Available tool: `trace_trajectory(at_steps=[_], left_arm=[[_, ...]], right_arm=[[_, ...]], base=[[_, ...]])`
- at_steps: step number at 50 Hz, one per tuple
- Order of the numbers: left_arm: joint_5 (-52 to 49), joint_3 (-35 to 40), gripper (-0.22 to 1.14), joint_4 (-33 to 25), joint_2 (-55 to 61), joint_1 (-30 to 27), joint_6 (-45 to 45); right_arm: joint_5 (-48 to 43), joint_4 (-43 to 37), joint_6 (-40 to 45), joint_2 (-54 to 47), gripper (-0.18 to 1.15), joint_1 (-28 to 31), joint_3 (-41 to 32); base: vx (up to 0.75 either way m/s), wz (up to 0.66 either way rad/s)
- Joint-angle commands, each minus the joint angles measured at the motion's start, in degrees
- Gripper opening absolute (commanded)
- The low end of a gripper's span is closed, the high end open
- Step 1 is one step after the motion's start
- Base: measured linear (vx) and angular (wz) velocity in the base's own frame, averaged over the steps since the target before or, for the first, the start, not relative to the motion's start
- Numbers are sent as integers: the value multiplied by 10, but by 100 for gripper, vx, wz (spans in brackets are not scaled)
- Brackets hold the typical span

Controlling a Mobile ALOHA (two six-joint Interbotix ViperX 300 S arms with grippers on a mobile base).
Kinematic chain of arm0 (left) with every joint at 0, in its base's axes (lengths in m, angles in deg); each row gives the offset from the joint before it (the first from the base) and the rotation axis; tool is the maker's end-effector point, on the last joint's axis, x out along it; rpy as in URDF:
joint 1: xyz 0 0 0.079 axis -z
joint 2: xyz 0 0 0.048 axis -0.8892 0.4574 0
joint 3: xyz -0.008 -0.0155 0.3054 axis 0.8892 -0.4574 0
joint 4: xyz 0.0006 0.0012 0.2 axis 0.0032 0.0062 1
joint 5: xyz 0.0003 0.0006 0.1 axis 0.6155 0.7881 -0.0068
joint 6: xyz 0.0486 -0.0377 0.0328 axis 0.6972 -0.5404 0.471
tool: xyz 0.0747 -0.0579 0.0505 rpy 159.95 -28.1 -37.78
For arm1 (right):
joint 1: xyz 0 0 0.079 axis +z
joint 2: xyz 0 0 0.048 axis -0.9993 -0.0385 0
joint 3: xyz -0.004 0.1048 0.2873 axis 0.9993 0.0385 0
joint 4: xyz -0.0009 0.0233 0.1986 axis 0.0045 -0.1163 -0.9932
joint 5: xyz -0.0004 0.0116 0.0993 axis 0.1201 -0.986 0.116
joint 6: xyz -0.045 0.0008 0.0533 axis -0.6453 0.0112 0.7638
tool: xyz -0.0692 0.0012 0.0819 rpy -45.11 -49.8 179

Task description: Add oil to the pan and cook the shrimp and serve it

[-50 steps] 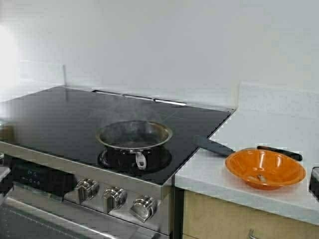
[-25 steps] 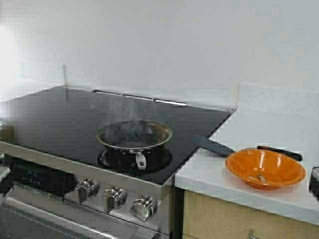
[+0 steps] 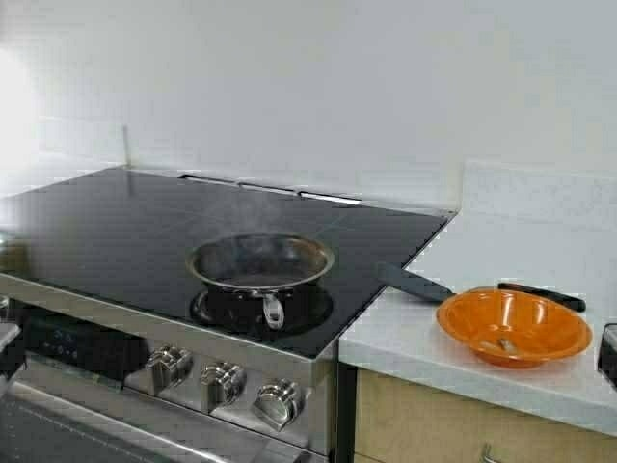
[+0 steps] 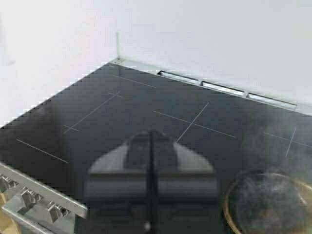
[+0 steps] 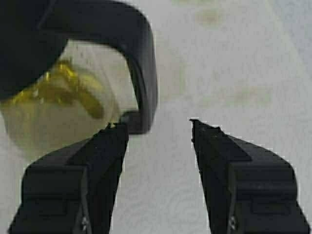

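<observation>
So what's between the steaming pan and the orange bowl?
In the high view, a dark flat spatula-like tool lies between the small round steel pan and the orange bowl, crossing from black stovetop onto white counter.

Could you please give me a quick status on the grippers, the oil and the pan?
Left gripper shut, over stove. Right gripper open beside oil jug handle, not gripping. Pan steaming on burner.

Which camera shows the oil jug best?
The right wrist view: the jug is at its upper left, yellow oil inside, black handle beside the open right claw. The high view and the left wrist view do not show it.
</observation>
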Motion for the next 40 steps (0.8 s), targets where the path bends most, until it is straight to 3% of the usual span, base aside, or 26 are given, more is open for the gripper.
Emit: trace_trajectory(at_steps=[1,17,34,40], left_arm=[[2,4,3,1,3,-1,-3],[0,7,3,-2,15,-1,-12],[-1,8,3,-2,-4,-1,-30],[-3,6,3,-1,-19,-1,-32]], right_arm=[[16,1,0,57,81,-1,23],[153,2,-7,157,72,4,75],[207,15,-9,337,11,50,130],[231,49,-10,397,5,95,142]], base=[[0,0],[0,0],[0,0],[0,0]])
